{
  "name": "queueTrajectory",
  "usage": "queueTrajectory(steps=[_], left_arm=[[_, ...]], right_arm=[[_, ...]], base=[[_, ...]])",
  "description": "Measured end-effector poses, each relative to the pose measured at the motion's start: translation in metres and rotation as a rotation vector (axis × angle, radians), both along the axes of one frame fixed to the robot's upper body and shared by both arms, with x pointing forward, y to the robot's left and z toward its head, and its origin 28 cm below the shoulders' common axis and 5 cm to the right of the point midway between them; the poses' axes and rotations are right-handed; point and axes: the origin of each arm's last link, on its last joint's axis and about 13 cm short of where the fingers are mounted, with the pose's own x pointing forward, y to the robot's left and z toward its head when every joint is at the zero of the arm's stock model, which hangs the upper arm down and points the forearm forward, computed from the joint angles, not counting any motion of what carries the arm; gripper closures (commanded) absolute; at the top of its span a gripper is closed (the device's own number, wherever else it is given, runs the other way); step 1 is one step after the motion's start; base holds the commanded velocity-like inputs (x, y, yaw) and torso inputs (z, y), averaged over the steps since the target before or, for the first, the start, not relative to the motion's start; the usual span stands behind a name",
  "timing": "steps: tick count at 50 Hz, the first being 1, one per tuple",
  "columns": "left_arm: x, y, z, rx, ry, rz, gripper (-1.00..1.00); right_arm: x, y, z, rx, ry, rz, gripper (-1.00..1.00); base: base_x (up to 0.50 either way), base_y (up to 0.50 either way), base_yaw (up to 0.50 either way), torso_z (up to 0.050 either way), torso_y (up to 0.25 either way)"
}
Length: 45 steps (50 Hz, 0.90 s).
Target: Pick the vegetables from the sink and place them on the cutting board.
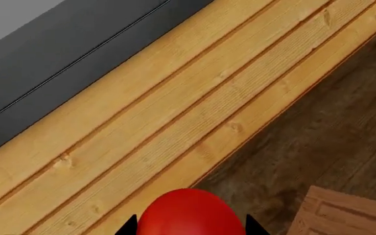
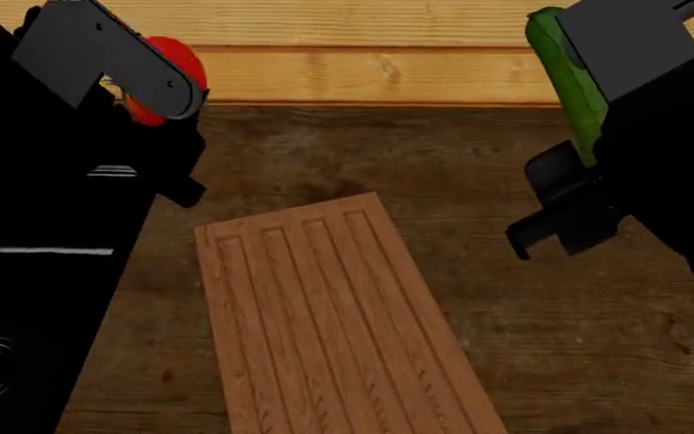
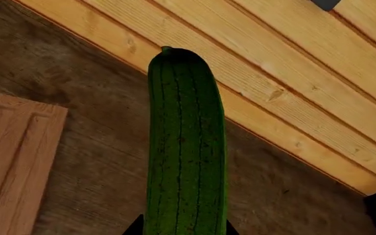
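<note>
In the head view we hold the tomato (image 2: 169,63) in our left gripper (image 2: 154,90) at about ten o'clock of the picture. Only part of its red skin shows past the grey wrist plate. In the left wrist view the tomato (image 1: 189,213) sits between two black fingertips (image 1: 128,226), one against each side, so the jaws are clamped on it. Its stem does not show.

Our right gripper (image 2: 576,136) is at about two o'clock of the head view and carries the cucumber (image 2: 560,72), whose dark-green length runs up toward the picture's top edge, partly hidden by the arm. In the right wrist view the cucumber (image 3: 185,147) stands out from between the black fingertips (image 3: 135,227), which press its two sides; the jaws are closed on it. Its tip reaches over the pale planked wall (image 3: 293,73).

The cutting board (image 2: 335,325) lies flat on the dark countertop (image 2: 528,316) at six o'clock in the head view, between the two arms, its grooves running lengthwise and slightly slanted. Neither vegetable touches it: the tomato is held at its eleven o'clock, the cucumber at its one o'clock. A corner of the board (image 1: 344,215) shows in the left wrist view, and another part (image 3: 11,161) in the right one.

Glossy black with thin silvery highlights shows at eight o'clock of the head view; we cannot tell whether that is the sink.
</note>
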Motion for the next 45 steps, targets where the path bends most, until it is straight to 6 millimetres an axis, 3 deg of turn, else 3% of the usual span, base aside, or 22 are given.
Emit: queueTrajectory(steps=[11, 25, 45], left_arm=[[0.013, -0.024, -0.005, -0.134, 0.083, -0.011, 1.00], [0.010, -0.052, -0.023, -0.253, 0.237, -0.010, 1.00], [0.012, -0.066, -0.049, -0.254, 0.355, 0.029, 1.00]], right_arm=[[-0.002, 0.007, 0.002, 0.046, 0.007, -0.014, 1.00], [-0.004, 0.009, 0.004, 0.090, -0.020, -0.046, 1.00], [-0.002, 0.010, -0.005, 0.131, -0.018, -0.068, 1.00]], base=[[0.00, 0.00, 0.00, 0.000, 0.000], [0.00, 0.00, 0.00, 0.001, 0.001], [0.00, 0.00, 0.00, 0.000, 0.001]])
